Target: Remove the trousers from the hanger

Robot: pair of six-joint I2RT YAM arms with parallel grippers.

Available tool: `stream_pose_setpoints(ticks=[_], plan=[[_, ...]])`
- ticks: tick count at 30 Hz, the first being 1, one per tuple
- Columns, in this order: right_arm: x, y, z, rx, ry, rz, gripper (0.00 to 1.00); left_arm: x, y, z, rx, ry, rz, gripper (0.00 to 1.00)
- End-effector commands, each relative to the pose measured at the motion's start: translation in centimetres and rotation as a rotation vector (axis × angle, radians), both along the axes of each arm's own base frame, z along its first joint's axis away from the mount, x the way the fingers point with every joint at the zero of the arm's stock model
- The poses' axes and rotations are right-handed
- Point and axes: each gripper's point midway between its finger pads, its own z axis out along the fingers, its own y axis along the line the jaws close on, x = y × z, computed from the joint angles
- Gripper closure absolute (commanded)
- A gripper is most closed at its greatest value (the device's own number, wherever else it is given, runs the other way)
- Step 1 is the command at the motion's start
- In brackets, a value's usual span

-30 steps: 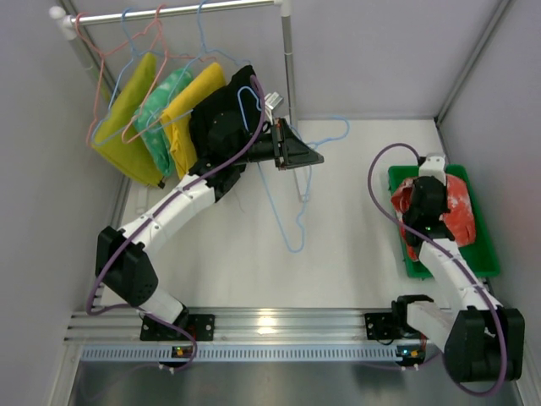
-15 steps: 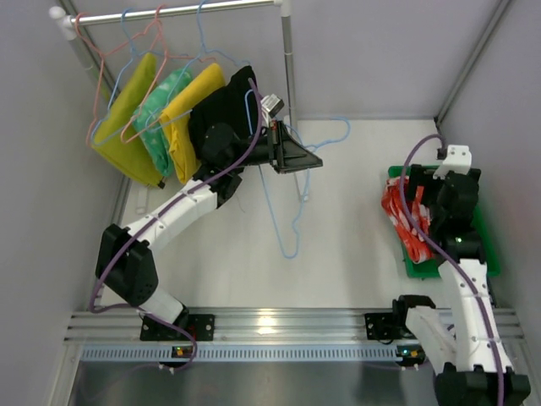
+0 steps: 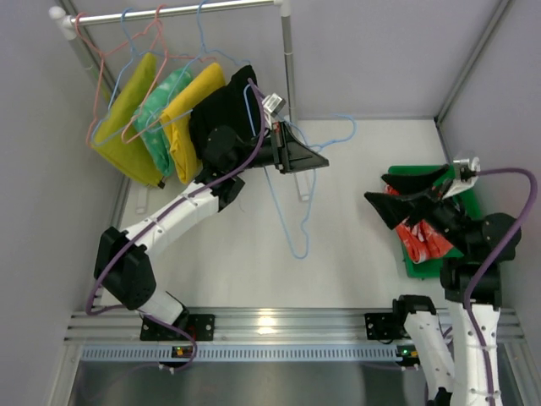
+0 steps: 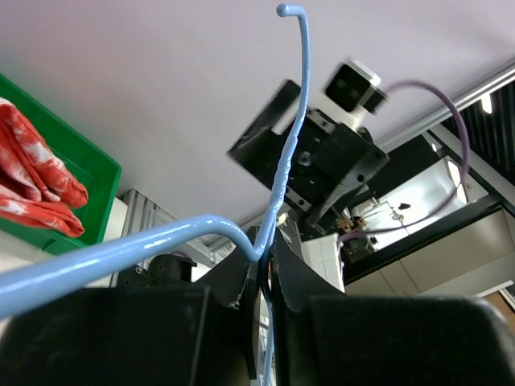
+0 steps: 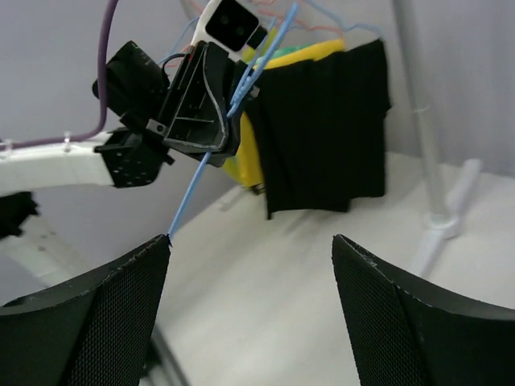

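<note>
My left gripper is shut on a bare blue wire hanger, holding it in the air right of the rack. The black trousers hang on the rack behind that arm. The red-orange trousers lie crumpled in the green bin at the right. Above the bin's left edge my right gripper is raised and open, pointing left toward the hanger, with nothing between its fingers.
The rack's rail also carries two yellow pairs and a green patterned pair on wire hangers. Its upright post stands behind the left gripper. Walls close in on the left, back and right.
My right gripper opened, let go of the red-orange trousers in the bin, then rose and swung left. The left gripper with the hanger barely moved.
</note>
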Motion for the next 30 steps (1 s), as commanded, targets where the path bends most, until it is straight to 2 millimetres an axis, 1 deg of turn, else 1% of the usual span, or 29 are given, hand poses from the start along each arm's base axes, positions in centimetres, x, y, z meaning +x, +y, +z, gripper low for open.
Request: stream_pose_setpoints(ticks=[1, 2, 3, 4, 5, 6, 7, 8, 9, 10, 11, 12, 13, 14, 15, 16, 17, 19, 20, 22, 24, 27, 30], plan=[[-1.4, 3.0, 1.5, 0.168, 0.142, 0.286, 0.21, -2.1, 0.4, 4.4, -0.113, -0.166, -0.002, 1.0], [-2.4, 4.3, 1.8, 0.169, 0.155, 0.369, 0.21, -2.3, 0.3, 4.8, -0.125, -0.178, -0.009, 1.0], [-2.6, 5.0, 1.8, 0.169, 0.172, 0.41, 0.22, -2.5, 0.0, 4.8, -0.127, -0.177, -0.021, 1.0], [-3.5, 6.5, 1.9, 0.166, 0.195, 0.496, 0.22, -2.7, -0.1, 5.2, -0.134, -0.182, -0.029, 1.0], [-4.0, 7.3, 2.0, 0.167, 0.193, 0.535, 0.22, -2.8, -0.2, 5.1, -0.135, -0.182, -0.039, 1.0], [-4.1, 7.9, 2.2, 0.176, 0.192, 0.551, 0.21, -3.1, -0.3, 5.3, -0.139, -0.184, -0.047, 1.0], [-4.1, 8.6, 1.8, 0.173, 0.203, 0.574, 0.21, -3.2, -0.4, 5.5, -0.143, -0.186, -0.053, 1.0], [-4.9, 9.3, 1.9, 0.167, 0.188, 0.619, 0.2, -3.4, -0.5, 5.7, -0.149, -0.19, -0.059, 1.0], [-4.8, 9.7, 1.8, 0.169, 0.193, 0.63, 0.2, -3.7, -0.5, 5.9, -0.155, -0.197, -0.067, 1.0], [-4.6, 10.2, 1.1, 0.171, 0.216, 0.649, 0.2, -3.7, -0.5, 6.1, -0.159, -0.193, -0.071, 1.0], [-4.5, 10.3, 1.0, 0.184, 0.227, 0.659, 0.21, -3.9, -0.4, 6.4, -0.167, -0.195, -0.075, 1.0], [-4.5, 10.4, 1.4, 0.198, 0.199, 0.668, 0.21, -4.0, -0.3, 6.7, -0.176, -0.205, -0.079, 1.0], [-4.1, 10.6, 1.1, 0.208, 0.211, 0.673, 0.22, -4.2, -0.3, 6.9, -0.18, -0.204, -0.084, 1.0], [-4.2, 10.7, 1.5, 0.233, 0.224, 0.689, 0.23, -4.2, -0.3, 7.0, -0.182, -0.203, -0.084, 1.0], [-4.4, 10.7, 2.4, 0.248, 0.177, 0.701, 0.25, -4.2, -0.2, 7.0, -0.183, -0.203, -0.085, 1.0], [-4.5, 11.1, 2.7, 0.252, 0.17, 0.723, 0.29, -4.2, -0.3, 7.0, -0.182, -0.196, -0.087, 1.0], [-4.7, 11.2, 3.0, 0.26, 0.162, 0.737, 0.31, -4.2, -0.2, 7.1, -0.185, -0.192, -0.088, 1.0], [-4.6, 11.5, 3.4, 0.277, 0.145, 0.748, 0.32, -4.2, -0.3, 7.3, -0.193, -0.177, -0.088, 1.0], [-4.7, 11.7, 3.3, 0.289, 0.158, 0.756, 0.32, -4.1, -0.3, 7.4, -0.196, -0.175, -0.089, 1.0], [-4.2, 12.0, 3.1, 0.313, 0.177, 0.75, 0.32, -4.2, -0.5, 7.5, -0.199, -0.162, -0.096, 1.0], [-4.3, 11.9, 3.6, 0.336, 0.175, 0.756, 0.34, -4.3, -0.6, 7.8, -0.206, -0.154, -0.098, 1.0], [-4.6, 12.1, 4.1, 0.349, 0.181, 0.776, 0.46, -4.1, -0.6, 8.2, -0.217, -0.148, -0.097, 1.0], [-4.6, 12.3, 4.1, 0.364, 0.211, 0.779, 0.67, -4.0, -0.8, 8.6, -0.228, -0.147, -0.098, 1.0]])
